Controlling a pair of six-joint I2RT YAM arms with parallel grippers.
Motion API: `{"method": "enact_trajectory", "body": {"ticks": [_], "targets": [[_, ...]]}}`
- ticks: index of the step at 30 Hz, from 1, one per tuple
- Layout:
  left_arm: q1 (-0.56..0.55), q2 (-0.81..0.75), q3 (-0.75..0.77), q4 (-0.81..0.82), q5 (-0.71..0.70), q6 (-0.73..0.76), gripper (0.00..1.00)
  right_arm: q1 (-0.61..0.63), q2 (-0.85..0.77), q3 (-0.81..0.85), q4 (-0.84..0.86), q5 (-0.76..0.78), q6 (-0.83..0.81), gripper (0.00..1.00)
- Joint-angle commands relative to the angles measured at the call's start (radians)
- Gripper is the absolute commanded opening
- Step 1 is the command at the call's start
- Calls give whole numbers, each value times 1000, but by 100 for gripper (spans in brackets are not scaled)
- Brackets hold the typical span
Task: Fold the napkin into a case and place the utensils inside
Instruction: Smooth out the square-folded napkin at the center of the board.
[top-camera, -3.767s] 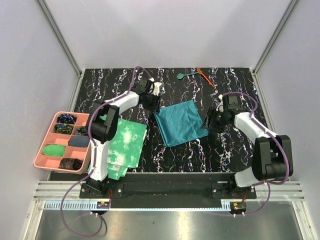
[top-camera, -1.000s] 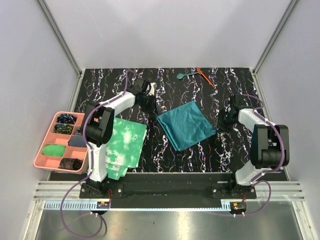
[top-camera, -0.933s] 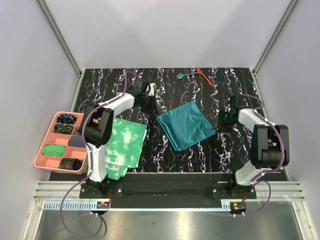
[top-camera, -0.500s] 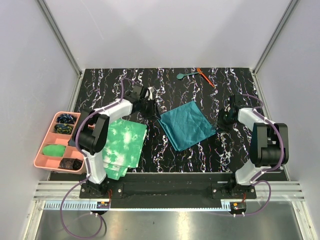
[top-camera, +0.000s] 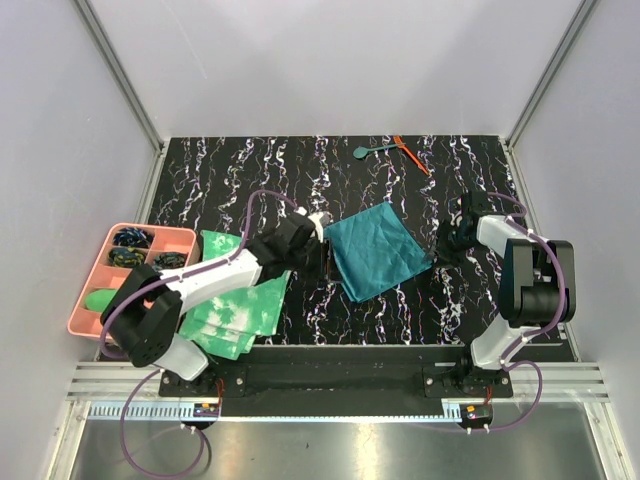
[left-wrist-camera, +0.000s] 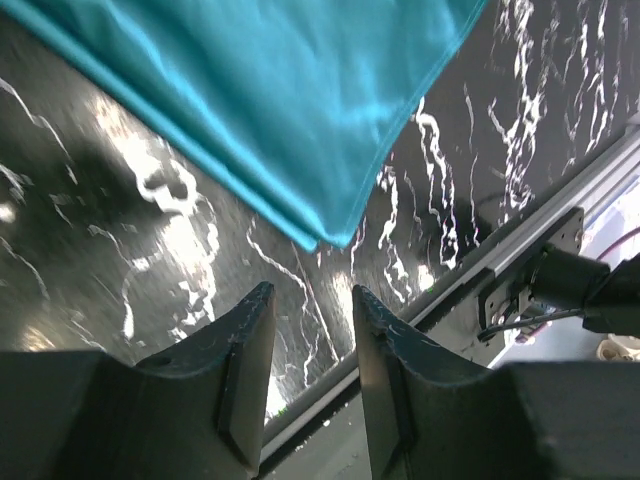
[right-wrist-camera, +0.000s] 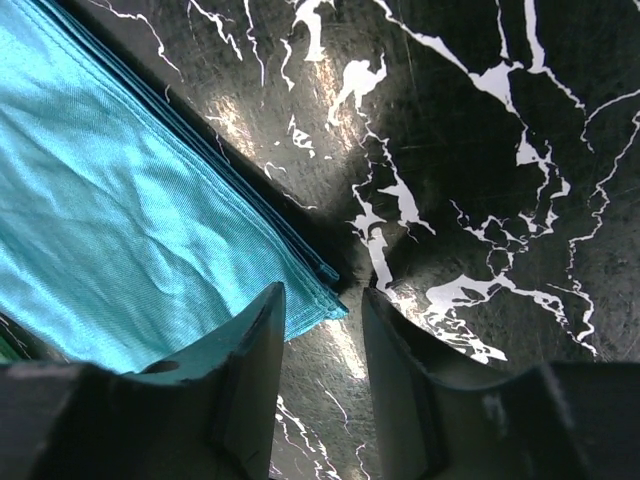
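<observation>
The napkin (top-camera: 378, 250) lies flat on the counter (top-camera: 220, 180) as a tilted teal square. The left end effector (top-camera: 322, 260) sits at its left edge, so the cloth spreads away to that end effector's right. Behind it, the left arm stretches low over a tie-dye cloth (top-camera: 245, 300), and further left stands a pink tray (top-camera: 108, 233). The right end effector (top-camera: 447, 245) is just right of the napkin's right corner (whether it touches the cloth cannot be told from above). Far beyond both end effectors, near the counter's back edge, lie a teal spoon (top-camera: 368, 151) and an orange stick (top-camera: 411, 154), close together and well apart from the napkin.
</observation>
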Motion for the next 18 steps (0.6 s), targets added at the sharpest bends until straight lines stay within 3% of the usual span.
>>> {"method": "enact_trajectory", "body": {"ticks": [1, 11, 14, 18], "targets": [[-38, -31, -35, 85, -53, -65, 40, -6, -1, 18, 32, -45, -7, 42], [-99, -15, -12, 83, -67, -79, 48, -6, 6, 1, 38, -67, -2, 35], [-108, -17, -10, 80, -75, -100, 49, -6, -9, -9, 37, -64, -1, 27], [-141, 15, -1, 79, -79, -136, 50, -6, -52, -40, 35, -97, 16, 5]]}}
